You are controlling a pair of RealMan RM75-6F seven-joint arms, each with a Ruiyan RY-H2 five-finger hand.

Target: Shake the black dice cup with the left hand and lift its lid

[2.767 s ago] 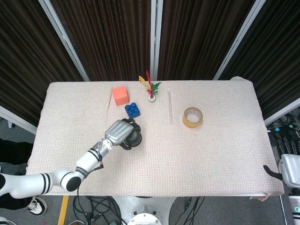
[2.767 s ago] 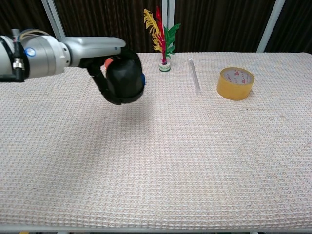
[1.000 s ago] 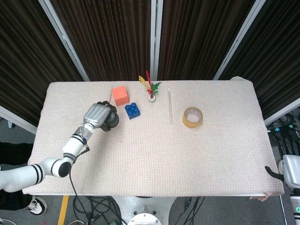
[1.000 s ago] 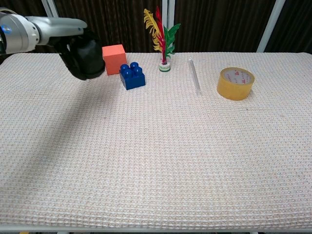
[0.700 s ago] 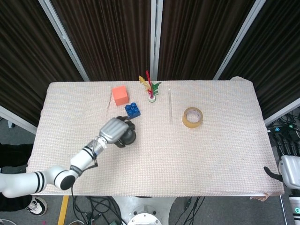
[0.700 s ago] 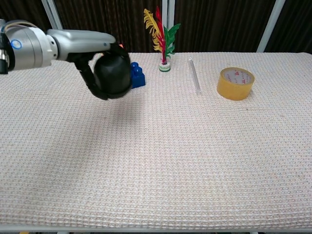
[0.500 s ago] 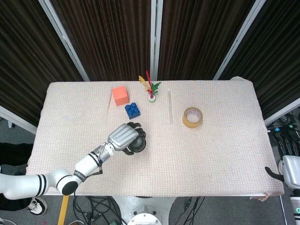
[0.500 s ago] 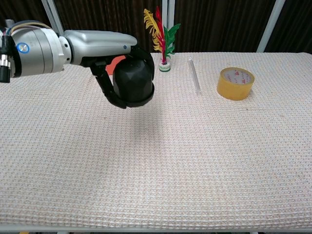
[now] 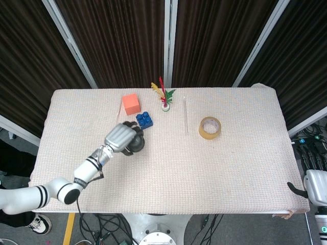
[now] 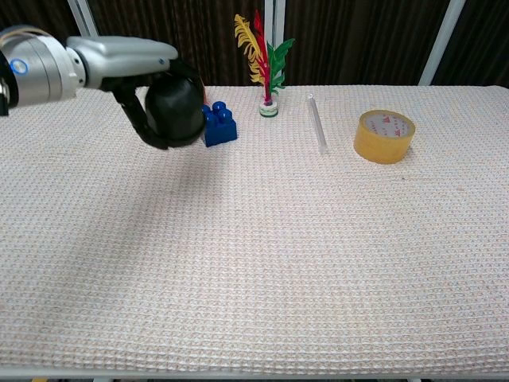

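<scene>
My left hand [image 9: 121,138] grips the black dice cup [image 9: 137,142] from the side and holds it in the air over the left part of the table. In the chest view the left hand [image 10: 151,87] wraps the round black dice cup [image 10: 176,110], which hangs just left of the blue brick [image 10: 218,123]. Its lid is on, and the dice are hidden. Only a small part of my right hand [image 9: 299,188] shows, past the table's right edge, and its black fingers can be made out.
An orange cube [image 9: 131,103] and the blue brick [image 9: 144,120] sit behind the cup. A feathered shuttlecock [image 10: 268,68], a clear tube [image 10: 316,122] and a roll of yellow tape [image 10: 385,135] stand further right on the woven cloth [image 10: 278,263].
Over the earlier frames the left hand has swung the cup left, right and back; in the last half second it moved left and away from me, toward the blue brick.
</scene>
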